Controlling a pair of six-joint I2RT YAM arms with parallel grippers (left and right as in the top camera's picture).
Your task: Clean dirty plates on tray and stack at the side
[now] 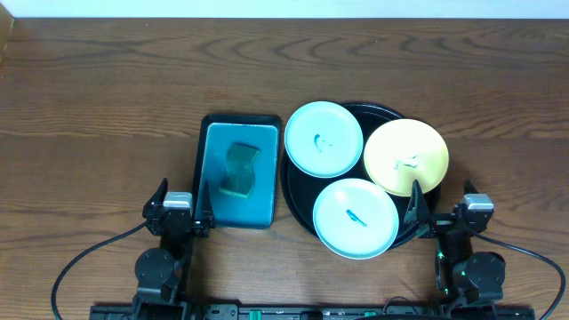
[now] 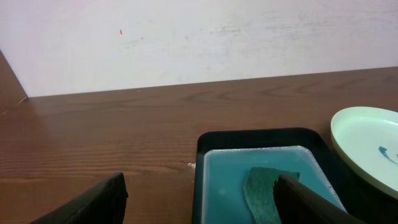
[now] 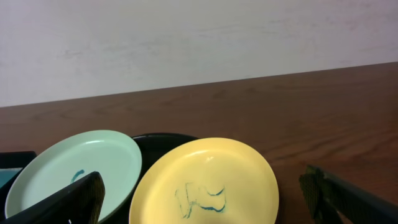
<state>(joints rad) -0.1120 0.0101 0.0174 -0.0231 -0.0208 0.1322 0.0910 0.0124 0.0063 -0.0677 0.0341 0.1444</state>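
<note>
Smooth round plates (image 1: pixel 324 138); low-rimmed black tray (image 1: pixel 298 191); grained wooden table (image 1: pixel 89 107).

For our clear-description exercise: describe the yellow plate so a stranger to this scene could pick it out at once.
On the wooden table, find the large round black tray, right of the rectangular teal-lined tray. Three small plates sit on it; the yellow plate lies at its right edge. Both neighbours are mint-blue plates.

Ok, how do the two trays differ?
The round tray is all black and carries three plates; the rectangular tray has a teal inside and holds a green sponge. The round tray is wider. Both have black rims and sit side by side.
</note>
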